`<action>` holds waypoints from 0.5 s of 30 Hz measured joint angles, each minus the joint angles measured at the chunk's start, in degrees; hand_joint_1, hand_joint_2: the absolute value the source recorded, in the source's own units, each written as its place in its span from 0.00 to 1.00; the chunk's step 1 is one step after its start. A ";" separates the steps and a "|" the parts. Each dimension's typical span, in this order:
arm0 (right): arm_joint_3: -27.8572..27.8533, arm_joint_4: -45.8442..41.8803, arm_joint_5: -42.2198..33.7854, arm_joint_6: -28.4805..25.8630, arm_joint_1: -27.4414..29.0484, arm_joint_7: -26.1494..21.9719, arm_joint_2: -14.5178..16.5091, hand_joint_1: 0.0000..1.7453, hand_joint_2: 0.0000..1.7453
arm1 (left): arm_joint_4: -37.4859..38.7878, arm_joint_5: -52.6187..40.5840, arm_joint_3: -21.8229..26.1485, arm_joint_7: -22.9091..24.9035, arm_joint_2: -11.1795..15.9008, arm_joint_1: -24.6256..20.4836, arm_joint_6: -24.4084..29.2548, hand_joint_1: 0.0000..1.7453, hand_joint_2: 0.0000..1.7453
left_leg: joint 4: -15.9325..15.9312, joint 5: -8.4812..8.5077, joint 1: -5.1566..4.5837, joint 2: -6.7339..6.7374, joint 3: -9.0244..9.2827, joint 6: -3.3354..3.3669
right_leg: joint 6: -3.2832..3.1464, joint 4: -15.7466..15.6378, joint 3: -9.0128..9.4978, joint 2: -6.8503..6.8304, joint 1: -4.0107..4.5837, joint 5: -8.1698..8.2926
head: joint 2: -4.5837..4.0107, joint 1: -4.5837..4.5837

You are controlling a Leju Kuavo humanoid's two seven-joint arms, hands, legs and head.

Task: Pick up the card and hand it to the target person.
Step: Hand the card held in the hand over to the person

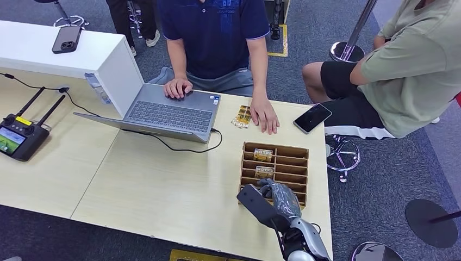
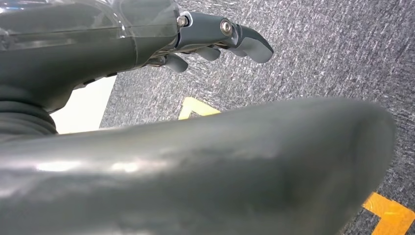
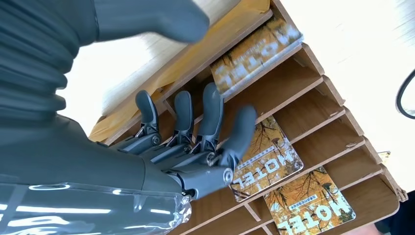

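A wooden slotted card rack [image 1: 282,154] stands on the table's right side, with yellow "MOTEL" cards [image 1: 263,155] standing in its slots. My right hand [image 1: 280,198] hovers over the rack's near end. In the right wrist view the right hand [image 3: 191,147] has its fingers [image 3: 212,105] spread and reaching into the rack [image 3: 313,105], one fingertip lying against a card [image 3: 271,161]; nothing is gripped. Two more cards [image 3: 257,51] [image 3: 311,208] sit in other slots. My left hand [image 2: 210,36] hangs over grey carpet, holding nothing. A person in a dark blue shirt [image 1: 215,32] sits across the table.
An open laptop [image 1: 168,111] with its cable, a few loose cards [image 1: 241,117] by the person's hand [image 1: 265,115], and a phone [image 1: 312,118] lie beyond the rack. A controller [image 1: 19,136] sits far left. Another person [image 1: 402,70] sits at the right.
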 joint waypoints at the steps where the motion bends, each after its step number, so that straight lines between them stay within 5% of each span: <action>1: 0.02 0.10 0.00 -0.03 -0.03 -0.02 0.02 0.28 1.00 | 0.00 0.00 0.00 -0.01 0.00 0.00 -0.01 0.00 0.00 | 0.00 0.00 0.00 0.00 0.00 0.00 | 0.00 0.00 0.00 0.00 0.00 0.00 | 0.00 0.00; 6: 0.05 0.65 -0.07 -0.19 -0.19 -0.22 0.13 0.27 1.00 | 0.00 -0.02 0.00 -0.13 0.00 0.00 -0.10 0.00 0.00 | 0.00 0.00 0.00 0.00 0.02 0.00 | 0.00 0.00 0.02 0.00 0.00 0.00 | 0.00 0.00; 15: 0.08 1.45 -0.14 -0.48 -0.47 -0.39 0.14 0.43 1.00 | 0.00 -0.04 0.00 -0.29 0.00 0.00 -0.22 0.00 0.00 | 0.00 0.01 0.00 0.00 0.07 0.00 | -0.01 0.00 0.06 0.00 0.00 0.01 | 0.00 0.00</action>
